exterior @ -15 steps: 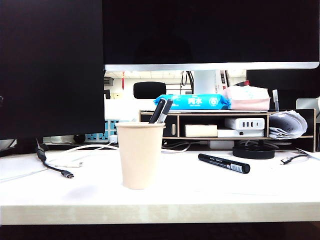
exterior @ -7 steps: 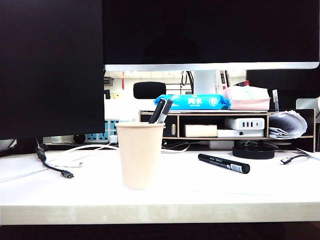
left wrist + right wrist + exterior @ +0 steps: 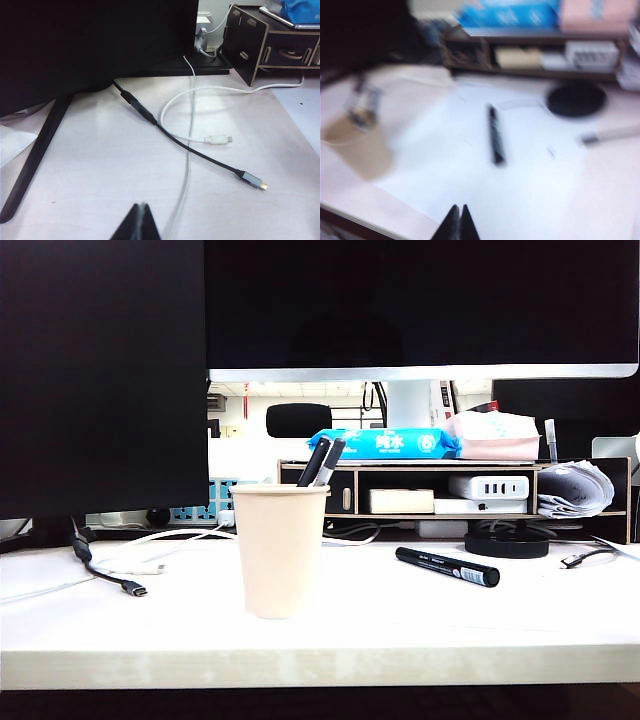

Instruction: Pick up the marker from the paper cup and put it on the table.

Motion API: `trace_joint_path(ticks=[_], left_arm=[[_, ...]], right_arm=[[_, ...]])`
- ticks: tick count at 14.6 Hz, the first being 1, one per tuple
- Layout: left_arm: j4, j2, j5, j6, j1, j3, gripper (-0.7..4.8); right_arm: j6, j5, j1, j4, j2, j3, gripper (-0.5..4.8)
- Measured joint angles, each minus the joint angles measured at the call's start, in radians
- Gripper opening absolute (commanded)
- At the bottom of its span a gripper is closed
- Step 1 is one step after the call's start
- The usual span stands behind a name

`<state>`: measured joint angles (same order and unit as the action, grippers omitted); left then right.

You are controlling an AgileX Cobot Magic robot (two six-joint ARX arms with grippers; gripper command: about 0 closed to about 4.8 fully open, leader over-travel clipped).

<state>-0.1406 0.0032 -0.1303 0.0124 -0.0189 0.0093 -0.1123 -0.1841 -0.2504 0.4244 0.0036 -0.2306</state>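
One marker [image 3: 447, 567] lies flat on the table [image 3: 330, 635], well apart from the cup [image 3: 280, 550] and nearer the dark shelf riser [image 3: 455, 490]; in the right wrist view it appears as a blurred dark bar [image 3: 495, 135] on the white top. Nothing grips it. Two slimmer pens [image 3: 322, 461] stand tilted in the cup, their ends showing above its rim.

Left gripper [image 3: 138, 223]: the tips meet in a point at the edge of the left wrist view, so the jaws are together and hold nothing. It hangs above a bare part of the table [image 3: 100, 165] near a black cable [image 3: 190, 150] and a white cable [image 3: 200, 135], beside a monitor stand [image 3: 35, 150]. No task object shows in this view.

Right gripper [image 3: 457, 222]: tips pressed together, empty, above the near part of the table [image 3: 530, 190], with the cup [image 3: 360, 145] off to one side and the marker ahead of it. The picture is smeared, so fine detail cannot be read.

Neither arm shows in the exterior view.

Judged from the layout, the required end state is met: the marker is out of the cup and rests on the table. Nothing appears left beyond parking the arms clear. The remaining pens are not the task's object and need no handling.
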Motion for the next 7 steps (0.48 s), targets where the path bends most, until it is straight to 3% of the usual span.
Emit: trace_joint_path(ticks=[2,7], left_arm=[[0.000,0.000,0.000,0.000,0.000,0.000,-0.04],[0.000,0.000,0.000,0.000,0.000,0.000,-0.04]], right_arm=[[0.000,0.001,0.053,0.024,0.001,0.069,-0.05],[0.000,0.001,0.062,0.081,0.000,0.119,-0.05]])
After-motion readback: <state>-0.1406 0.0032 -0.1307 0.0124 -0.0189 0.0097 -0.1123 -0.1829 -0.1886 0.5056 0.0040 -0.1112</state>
